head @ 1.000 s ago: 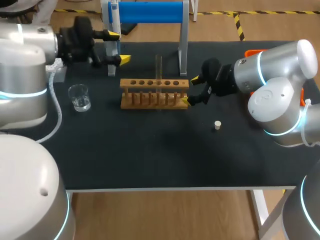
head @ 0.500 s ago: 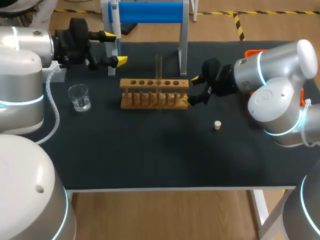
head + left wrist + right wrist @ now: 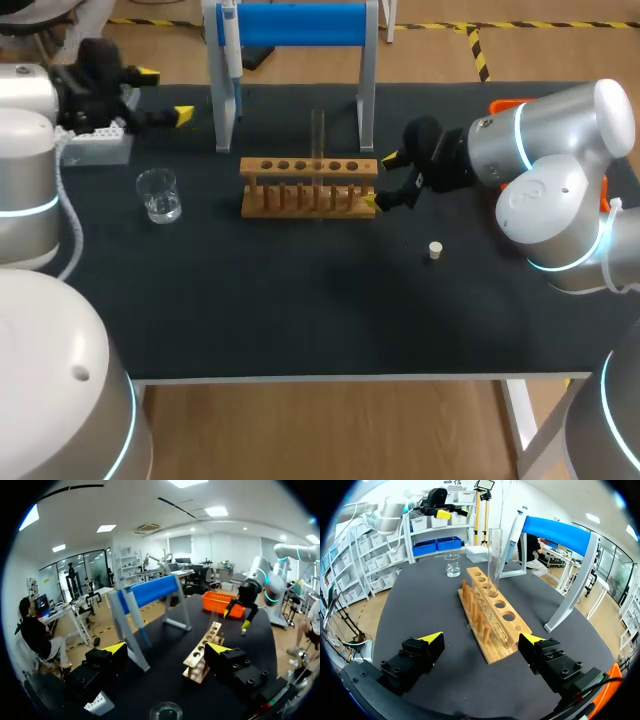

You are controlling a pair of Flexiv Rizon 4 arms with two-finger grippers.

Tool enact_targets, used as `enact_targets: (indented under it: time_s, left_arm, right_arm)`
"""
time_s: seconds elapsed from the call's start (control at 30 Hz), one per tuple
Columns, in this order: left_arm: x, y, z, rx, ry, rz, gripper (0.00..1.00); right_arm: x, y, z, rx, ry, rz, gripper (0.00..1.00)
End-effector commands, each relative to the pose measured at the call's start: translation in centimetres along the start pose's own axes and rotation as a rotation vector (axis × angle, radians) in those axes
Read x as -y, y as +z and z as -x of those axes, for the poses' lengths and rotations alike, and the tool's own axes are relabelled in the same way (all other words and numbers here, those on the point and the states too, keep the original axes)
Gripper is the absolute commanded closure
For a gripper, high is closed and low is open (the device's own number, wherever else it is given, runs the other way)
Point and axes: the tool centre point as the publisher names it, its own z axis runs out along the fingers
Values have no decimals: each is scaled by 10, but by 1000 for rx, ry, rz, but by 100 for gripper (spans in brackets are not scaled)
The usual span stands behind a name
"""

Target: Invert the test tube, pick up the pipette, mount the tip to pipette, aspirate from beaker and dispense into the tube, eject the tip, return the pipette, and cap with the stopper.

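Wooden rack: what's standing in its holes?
One clear test tube stands upright in a hole of the wooden rack; the other holes look empty. The tube's lower end is hidden under the top board.

Matt black below, wood and glass in the middle.
I'm seeing the surface (image 3: pixel 300 320) as flat, matt black, no shine at all. The rack (image 3: pixel 308 187) is bare pale wood; the test tube (image 3: pixel 317 135) and beaker (image 3: pixel 159 194) are clear, glinting glass. The stand (image 3: pixel 300 22) has a glossy blue bar on smooth grey legs. My right arm (image 3: pixel 560 150) wears a smooth, shiny silver-white shell. The left pincer (image 3: pixel 166 95) and right pincer (image 3: pixel 379 180) are matt black, yellow-tipped.
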Motion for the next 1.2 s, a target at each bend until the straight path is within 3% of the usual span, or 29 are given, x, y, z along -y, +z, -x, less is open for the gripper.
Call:
enact_targets:
  time_s: [0.03, 0.3, 0.67, 0.8, 1.2]
  left_arm:
    - [-18, -24, 19, 62, -41, 34, 0]
    - [-59, -51, 57, 227, -144, 98, 0]
    - [-91, -71, 82, 365, -232, 140, 0]
    - [-95, -73, 86, 417, -252, 148, 0]
    - [-95, -73, 86, 417, -252, 148, 0]
  right_arm:
    - [0, -1, 0, -1, 0, -2, 0]
    - [0, -1, 0, -1, 0, -2, 0]
    - [0, -1, 0, -1, 0, -2, 0]
    - [0, -1, 0, -1, 0, -2, 0]
    - [0, -1, 0, -1, 0, -2, 0]
